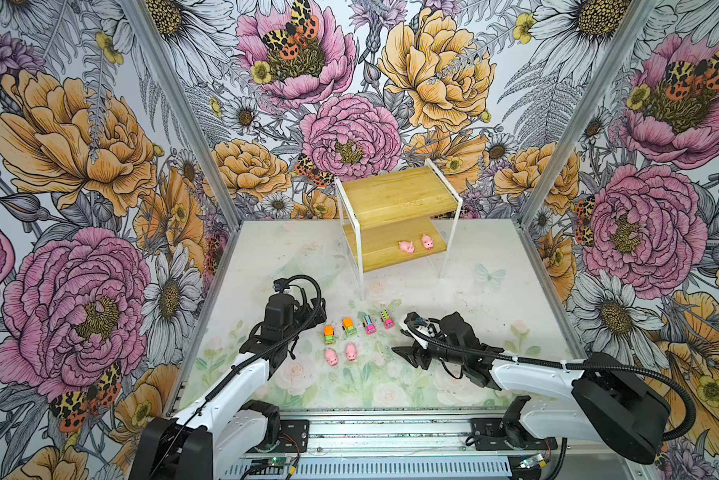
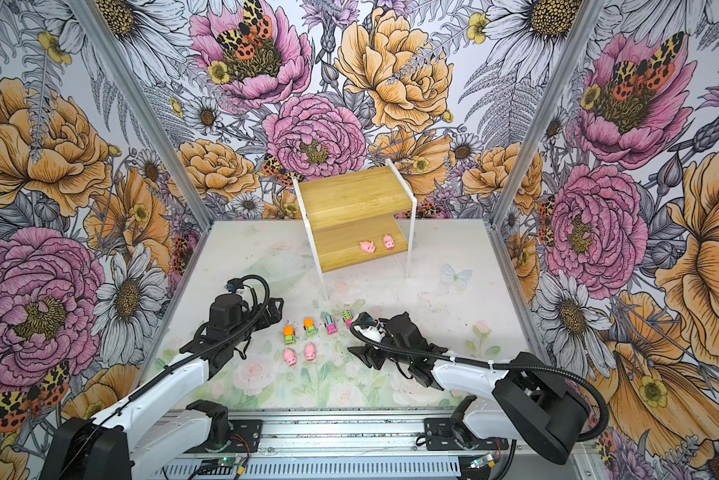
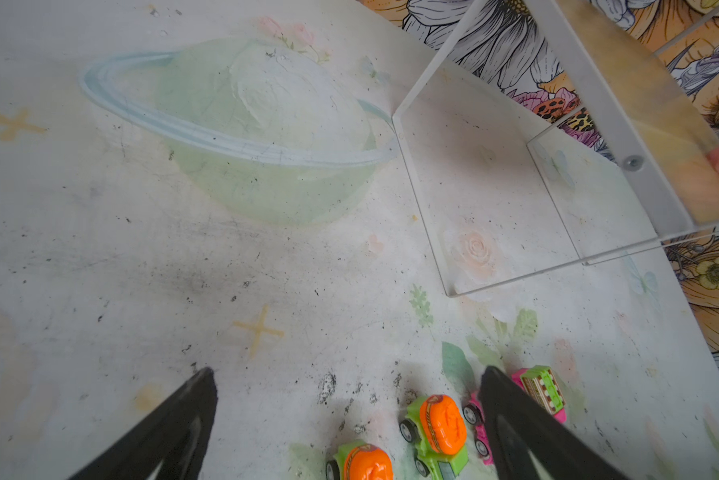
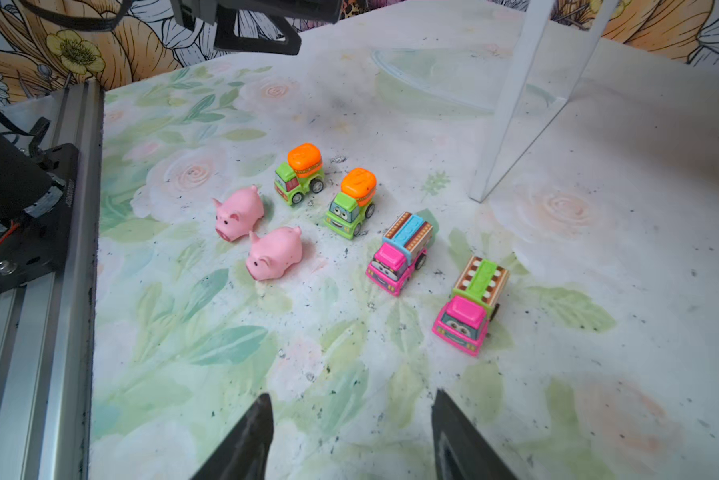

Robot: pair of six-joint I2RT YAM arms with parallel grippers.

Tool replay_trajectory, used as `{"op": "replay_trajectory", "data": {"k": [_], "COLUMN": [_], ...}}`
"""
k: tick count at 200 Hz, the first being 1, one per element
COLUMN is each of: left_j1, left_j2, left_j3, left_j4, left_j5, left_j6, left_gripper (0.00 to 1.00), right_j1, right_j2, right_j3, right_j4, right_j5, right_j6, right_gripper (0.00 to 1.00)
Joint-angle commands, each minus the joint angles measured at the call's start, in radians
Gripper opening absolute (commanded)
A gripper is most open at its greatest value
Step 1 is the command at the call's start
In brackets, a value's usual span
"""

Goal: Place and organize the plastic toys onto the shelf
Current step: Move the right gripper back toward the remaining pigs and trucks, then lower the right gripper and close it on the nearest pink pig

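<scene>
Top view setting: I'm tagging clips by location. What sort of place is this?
Most likely a robot test booth, not a home. Flower-printed wall panels in metal posts box in a small tabletop, and the left arm and right arm are mounted on a metal rail at its front.

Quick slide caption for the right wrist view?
Right gripper, open, faces two pink pigs and four toy trucks on the floral tabletop, shelf leg beyond.
</scene>
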Motion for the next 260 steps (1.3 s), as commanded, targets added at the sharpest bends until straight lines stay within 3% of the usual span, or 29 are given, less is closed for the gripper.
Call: {"op": "replay_trajectory", "data": {"k": [1,51,85,142,260], "left_j1": [0.005,0.008,0.010,0.012,0.017], "left_j2": [0.015,0.020,-0.010,-0.061,-0.122], "left_j3": [-0.002,-0.018,-0.028,-0.024,-0.027], "left_j4": [-0.001,-0.023,-0.034,-0.092,-0.157], "left_j5": [0.021,0.005,0.006,-0.008,-0.035], "left_j6": [-0.018,-0.032,-0.052,-0.080,-0.083], "left_gripper": [0.99,0.99,0.99,0.99,0.99], "right_j1": [0.062,0.196,0.244,0.255,0.200], "right_j2": [0.025,0.217,0.350,0.508,0.619], "right_j3": [-0.001,0.081,0.180,0.306,0.420], "right_j4": [0.061,0.130,0.150,0.147,0.083], "right_j5": [0.044,0.149,0.161,0.145,0.012], "right_j6": [0.010,0.016,0.038,0.078,0.080], "right_gripper": [0.62,0.64,0.65,0.65,0.60]}}
